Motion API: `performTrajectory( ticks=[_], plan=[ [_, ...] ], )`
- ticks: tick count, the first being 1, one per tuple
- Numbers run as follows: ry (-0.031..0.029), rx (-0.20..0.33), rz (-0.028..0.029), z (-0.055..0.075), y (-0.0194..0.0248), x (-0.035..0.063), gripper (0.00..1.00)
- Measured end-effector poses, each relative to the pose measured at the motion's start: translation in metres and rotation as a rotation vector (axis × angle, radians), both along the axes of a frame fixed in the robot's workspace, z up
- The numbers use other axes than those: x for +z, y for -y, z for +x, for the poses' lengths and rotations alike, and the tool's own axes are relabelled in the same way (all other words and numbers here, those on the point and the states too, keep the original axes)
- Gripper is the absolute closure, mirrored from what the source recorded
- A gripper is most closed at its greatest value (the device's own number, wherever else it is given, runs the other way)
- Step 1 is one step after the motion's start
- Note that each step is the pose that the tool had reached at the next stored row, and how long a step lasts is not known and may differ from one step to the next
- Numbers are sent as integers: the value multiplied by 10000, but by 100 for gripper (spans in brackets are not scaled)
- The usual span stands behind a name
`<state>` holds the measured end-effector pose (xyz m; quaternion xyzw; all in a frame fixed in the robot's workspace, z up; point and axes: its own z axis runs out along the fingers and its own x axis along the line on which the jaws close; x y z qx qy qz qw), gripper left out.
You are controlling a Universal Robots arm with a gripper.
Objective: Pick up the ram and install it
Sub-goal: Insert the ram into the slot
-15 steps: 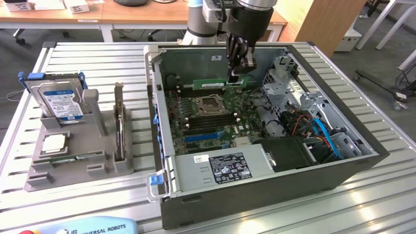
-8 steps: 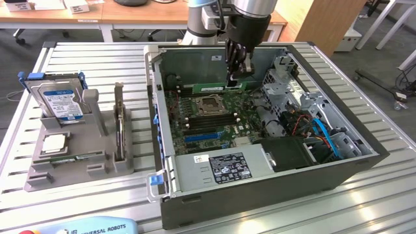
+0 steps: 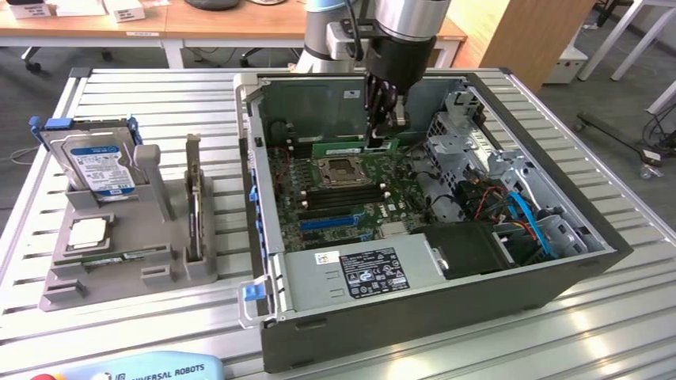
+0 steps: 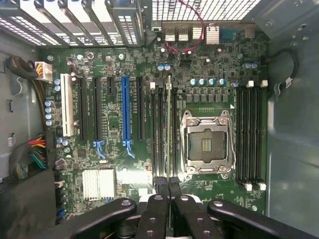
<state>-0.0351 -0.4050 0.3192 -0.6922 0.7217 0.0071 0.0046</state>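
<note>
Power box: silver with a label, in the near corner of the open computer case (image 3: pixel 423 317).
Stand: grey rack (image 3: pixel 58 293) on the exterior view's left, well apart from the case, holding a hard drive (image 3: pixel 97 162) upright and a square silver chip (image 3: pixel 87 231) flat.
Board: green motherboard (image 3: pixel 317 206) on the case floor, with an empty processor socket (image 3: pixel 340 170).
Ram (image 3: pixel 354 149): long, thin green stick with a small white label, held on edge in the air above the memory slots on the near side of the socket. From the wrist it is a thin line (image 4: pixel 169 124) over the black memory slots. It is not seated yet.
Gripper (image 3: pixel 382 136): reaching down into the case, black fingers (image 4: pixel 160 186) drawn close, pinching the ram's top edge.
</note>
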Motion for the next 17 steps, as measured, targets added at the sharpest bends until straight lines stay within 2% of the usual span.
performTrajectory(
  ticks=[17],
  plan=[
    [0, 0, -27, 0, 0, -207, 88]
  ],
)
